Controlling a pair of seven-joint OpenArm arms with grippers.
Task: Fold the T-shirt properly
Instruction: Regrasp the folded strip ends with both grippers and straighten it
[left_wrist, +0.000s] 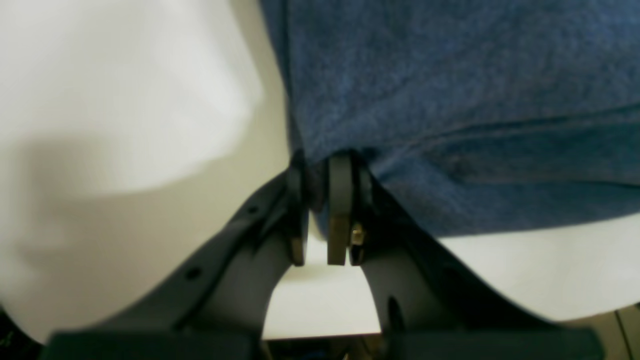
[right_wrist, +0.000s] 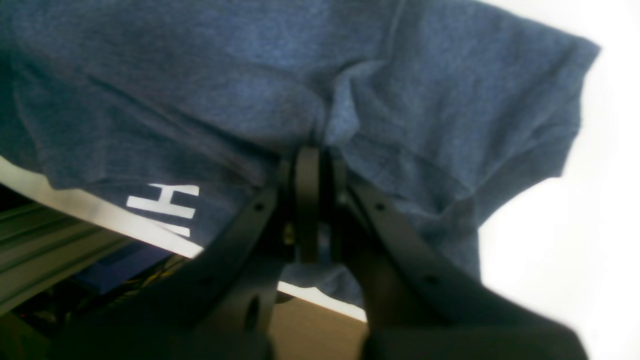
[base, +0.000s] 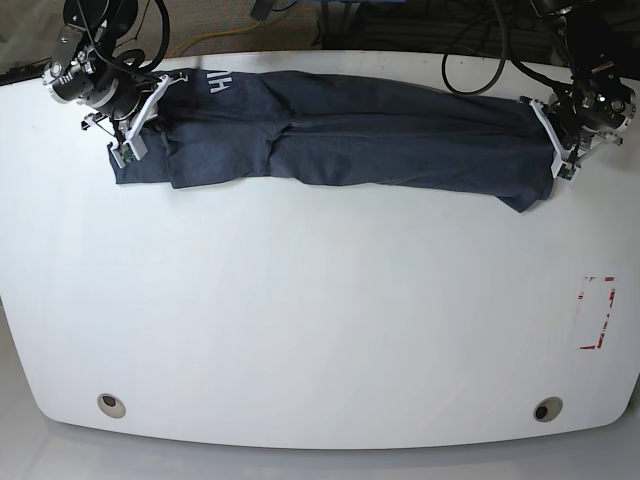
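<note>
The dark slate-blue T-shirt (base: 380, 140) lies stretched in a long, narrow folded band along the table's far side. White lettering (base: 218, 82) shows at its left end. My right gripper (base: 135, 125), at the left of the base view, is shut on the shirt's sleeve end. In the right wrist view the gripper (right_wrist: 312, 155) pinches bunched cloth (right_wrist: 200, 90) beside the lettering (right_wrist: 165, 205). My left gripper (base: 553, 150), at the right of the base view, is shut on the hem end. In the left wrist view the gripper (left_wrist: 320, 175) clamps the shirt's edge (left_wrist: 450, 90).
The white table (base: 320, 320) spreads toward the front. A red-marked rectangle (base: 597, 313) sits near its right edge. Two round holes (base: 112, 404) (base: 546, 409) lie near the front corners. Cables (base: 470, 40) hang behind the far edge.
</note>
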